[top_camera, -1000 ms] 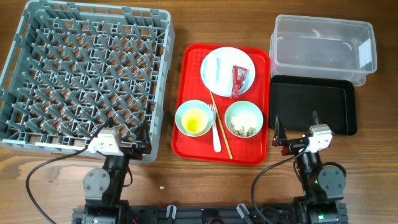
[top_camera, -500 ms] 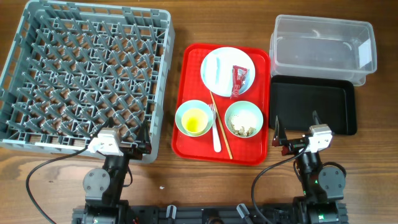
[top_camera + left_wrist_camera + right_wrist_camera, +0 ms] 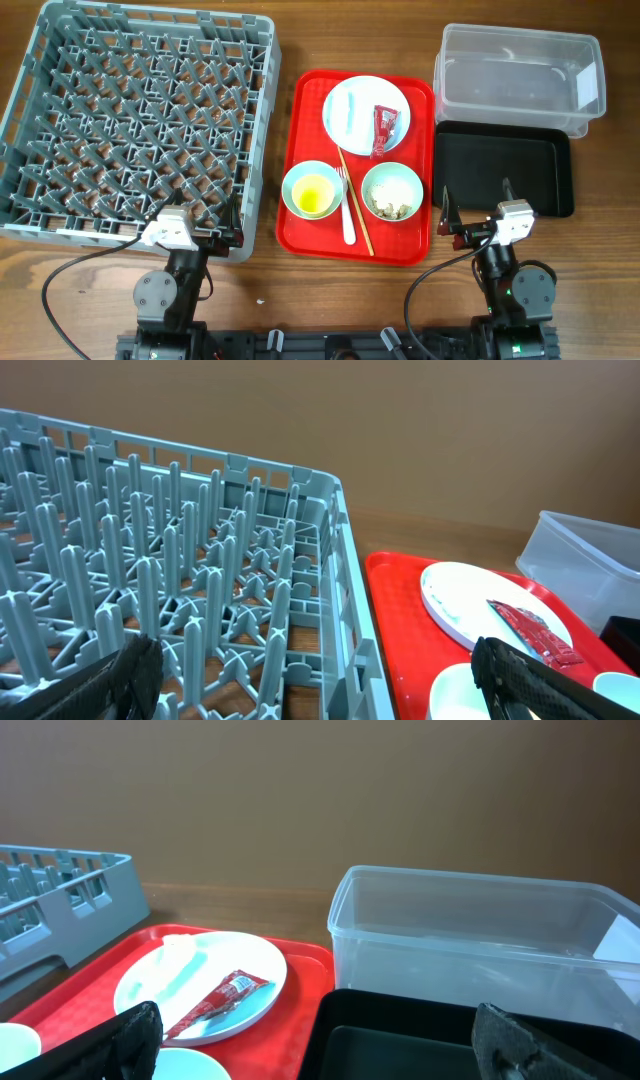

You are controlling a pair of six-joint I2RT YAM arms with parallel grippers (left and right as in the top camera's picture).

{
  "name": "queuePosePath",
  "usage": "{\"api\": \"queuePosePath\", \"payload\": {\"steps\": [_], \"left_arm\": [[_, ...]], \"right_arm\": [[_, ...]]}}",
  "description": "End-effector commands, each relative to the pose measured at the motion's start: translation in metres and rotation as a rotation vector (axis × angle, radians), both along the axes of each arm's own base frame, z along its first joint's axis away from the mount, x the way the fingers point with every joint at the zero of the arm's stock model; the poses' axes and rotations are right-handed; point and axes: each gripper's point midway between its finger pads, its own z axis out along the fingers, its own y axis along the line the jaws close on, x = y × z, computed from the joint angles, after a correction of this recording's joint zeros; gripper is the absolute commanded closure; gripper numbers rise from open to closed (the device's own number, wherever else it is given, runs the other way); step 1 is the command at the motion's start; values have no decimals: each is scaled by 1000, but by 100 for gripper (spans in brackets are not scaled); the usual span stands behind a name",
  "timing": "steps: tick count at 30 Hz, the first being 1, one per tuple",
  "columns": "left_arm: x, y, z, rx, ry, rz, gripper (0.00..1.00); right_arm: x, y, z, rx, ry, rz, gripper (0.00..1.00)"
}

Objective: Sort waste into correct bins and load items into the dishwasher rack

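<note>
Both arms sat at the desk's near edge, the right gripper (image 3: 474,195) and left gripper (image 3: 315,675) spread wide and empty. The likely opener was the red snack wrapper (image 3: 384,131), on the plate (image 3: 350,110) midway between the side edges, toward the far edge. It was best pinched from above across its narrow width, then lifted straight up without dragging the plate. It looked flat, glossy and slightly creased.

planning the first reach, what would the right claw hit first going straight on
Probably the near wall of the clear tub: the right claw points over the black tray toward it, though depth is unclear.
</note>
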Motion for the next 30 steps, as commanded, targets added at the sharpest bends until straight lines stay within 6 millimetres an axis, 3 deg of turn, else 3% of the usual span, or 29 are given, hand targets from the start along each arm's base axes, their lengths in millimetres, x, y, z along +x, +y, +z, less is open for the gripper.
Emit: {"api": "queuePosePath", "payload": {"steps": [1,6,12,17,20,22,24,27,30], "left_arm": [[0,0,4,-11,-18,-1,0],[-2,3,15,-69,11,19,0],[8,5,39,-53,170,42,0],[22,4,30,-25,496,48,0],[18,4,27,-5,704,55,0],[19,4,26,-2,742,56,0],[19,4,26,-2,741,56,0],[19,4,26,-2,741,56,0],[19,4,26,-2,740,57,0]], "right_arm": [[-1,4,2,4,-9,21,0],[-2,6,6,56,24,32,0],[2,6,40,51,114,29,0],[23,10,64,32,349,37,0],[46,20,77,14,546,82,0],[62,20,90,10,656,77,0],[78,13,81,-6,707,27,0],[86,32,59,29,786,127,0],[95,47,58,74,789,195,0]]}}
